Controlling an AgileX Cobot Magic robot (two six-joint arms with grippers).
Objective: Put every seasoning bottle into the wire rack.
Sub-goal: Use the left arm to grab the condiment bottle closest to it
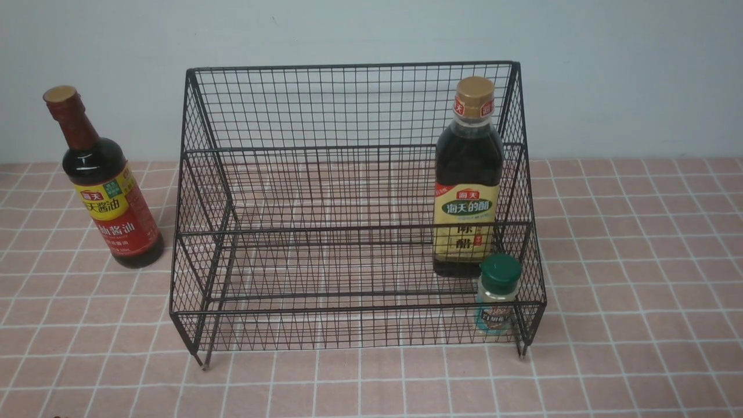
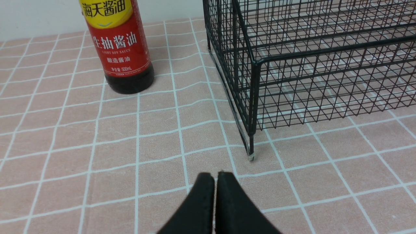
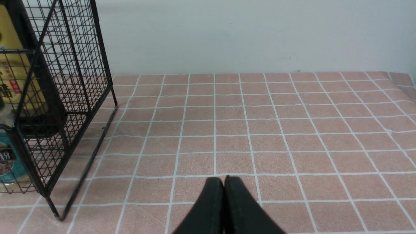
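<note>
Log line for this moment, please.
in black wire rack: square gold-capped dark bottle, green-capped clear shaker | outside, left: round red-necked dark bottle | left claw shut, empty | right claw shut, empty

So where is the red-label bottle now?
In the front view, the red-label bottle stands upright on the tablecloth, outside the wire rack, to its left.

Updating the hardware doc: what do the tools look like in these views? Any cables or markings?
The left tool and right tool look alike: two matte black fingers each, broad at the base, tapering to rounded tips. No cables, markings or arm links show; the front view shows neither arm.
</note>
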